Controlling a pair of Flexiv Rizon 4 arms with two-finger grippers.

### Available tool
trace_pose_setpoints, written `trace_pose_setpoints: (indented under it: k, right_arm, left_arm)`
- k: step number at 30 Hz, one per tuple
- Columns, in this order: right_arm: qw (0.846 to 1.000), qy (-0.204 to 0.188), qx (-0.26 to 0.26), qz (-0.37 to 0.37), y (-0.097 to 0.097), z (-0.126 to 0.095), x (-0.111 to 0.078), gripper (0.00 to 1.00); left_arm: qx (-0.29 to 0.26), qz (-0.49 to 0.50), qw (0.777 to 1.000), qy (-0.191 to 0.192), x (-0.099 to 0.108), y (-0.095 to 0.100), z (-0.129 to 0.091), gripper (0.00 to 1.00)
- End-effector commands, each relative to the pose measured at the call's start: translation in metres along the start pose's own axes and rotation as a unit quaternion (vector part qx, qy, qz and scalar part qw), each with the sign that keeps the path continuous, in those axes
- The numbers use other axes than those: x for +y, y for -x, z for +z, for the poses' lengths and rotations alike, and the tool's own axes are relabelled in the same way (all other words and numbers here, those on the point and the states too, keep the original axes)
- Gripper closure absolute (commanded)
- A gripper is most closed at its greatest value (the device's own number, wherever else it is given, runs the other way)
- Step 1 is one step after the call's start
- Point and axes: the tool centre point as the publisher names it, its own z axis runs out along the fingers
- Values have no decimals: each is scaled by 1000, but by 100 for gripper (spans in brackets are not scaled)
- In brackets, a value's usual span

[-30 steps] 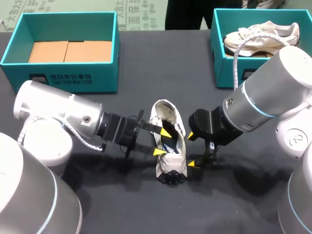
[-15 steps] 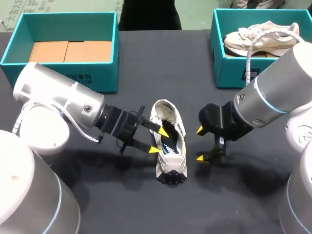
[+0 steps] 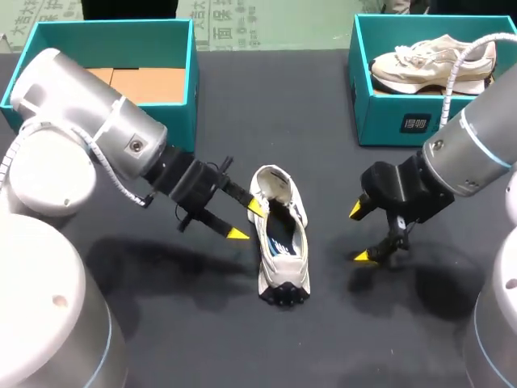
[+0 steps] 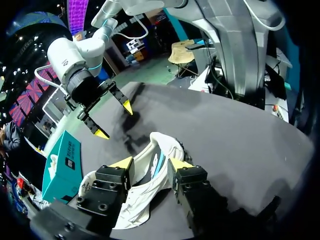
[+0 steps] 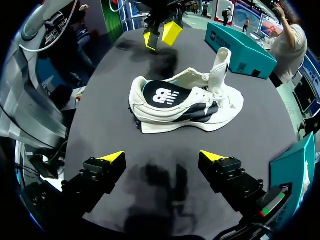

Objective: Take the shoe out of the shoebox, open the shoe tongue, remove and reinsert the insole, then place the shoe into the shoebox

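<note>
Two grippers, both released, nothing held. L gripper [image 3: 247, 220] had its fingers spread, tips just beside the shoe's [image 3: 284, 275] left flank toward the far end. From the head view I couldn't tell if the farther tip touched the upper. In its own wrist view, L gripper [image 4: 151, 164] had the shoe [image 4: 161, 145] ahead of and below the gap btwn its fingers, not pinched. R gripper [image 3: 360, 234] hung w/ fingers wide apart on the shoe's right, clearly apart from it. In the R wrist view, R gripper [image 5: 162, 156] was splayed and the shoe [image 5: 185, 102] lay ahead across a strip of bare cloth, w/ L gripper [image 5: 162, 36] beyond it.

Room: bare dark table [image 3: 161, 323] lay on both flanks outside the grippers and in front of the shoe's near end. The table's near edge was out of the head view's frame. L shoebox [image 3: 113, 24] stood far left and R shoebox [image 3: 388, 121] far right, both well apart from the shoe.

Shoe sat mid-table, outside both boxes, upright on its sole, opening up. Long axis ran approx. away from the robot, slightly slanted. The end w/ dark sole lugs was nearest and a raised white flap stood at the far end. Heel vs toe: couldn't say for sure.

Hidden: L arm [image 3: 73, 89] covered part of L shoebox's front wall & floor. R arm [image 3: 477, 137] and its cable crossed R shoebox's corner, where a second shoe [image 3: 432, 61] lay partly cut off. Insole [image 3: 277, 238] showed as a sizable dark strip with a logo on it.
</note>
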Motion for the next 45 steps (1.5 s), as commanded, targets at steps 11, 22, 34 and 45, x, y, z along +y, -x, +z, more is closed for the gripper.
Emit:
trace_pose_setpoints:
  k: [11,22,34,45]
  right_arm:
    - [1000,0,-23,11,-19,-45,-16,0]
    - [998,-19,-51,35,-37,-67,-23,0]
    - [998,-19,-51,35,-37,-67,-23,0]
    - [998,-19,-51,35,-37,-67,-23,0]
  left_arm:
    - [137,37,989,35,-4,14,-30,63]
    - [222,70,971,46,-7,21,-40,100]
    - [274,103,956,25,-14,26,-53,100]
    - [316,138,937,57,-12,32,-41,100]
